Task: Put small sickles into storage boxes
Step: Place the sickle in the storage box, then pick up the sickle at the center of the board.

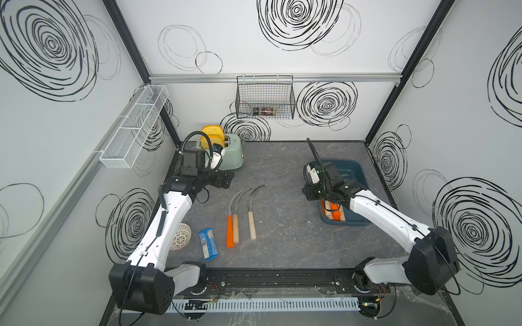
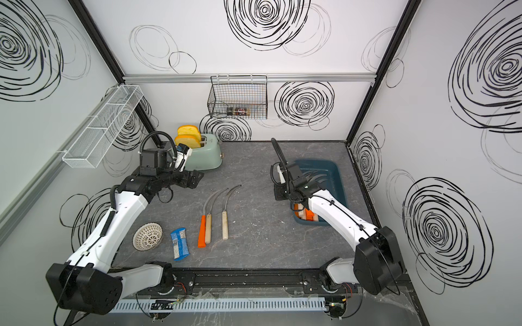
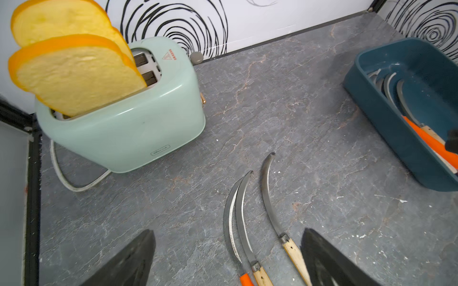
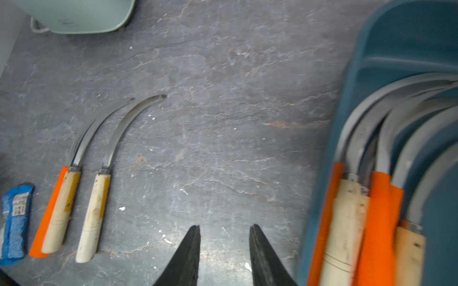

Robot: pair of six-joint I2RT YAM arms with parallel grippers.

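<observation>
The left arm (image 1: 141, 285) bulks closest, and the left gripper (image 1: 226, 180) sits near the toaster (image 1: 234, 155) with its jaws spread wide and empty. On the tabletop (image 1: 282, 240) lie a blue packet (image 1: 208, 244), then three small sickles (image 1: 252, 223) side by side, blades towards the back wall. Further right, the right gripper (image 4: 226, 226) hangs over bare tabletop, jaws slightly parted and gripping nothing, just beside the teal storage box (image 1: 364, 180), where more sickles (image 4: 381, 210) lie stacked
</observation>
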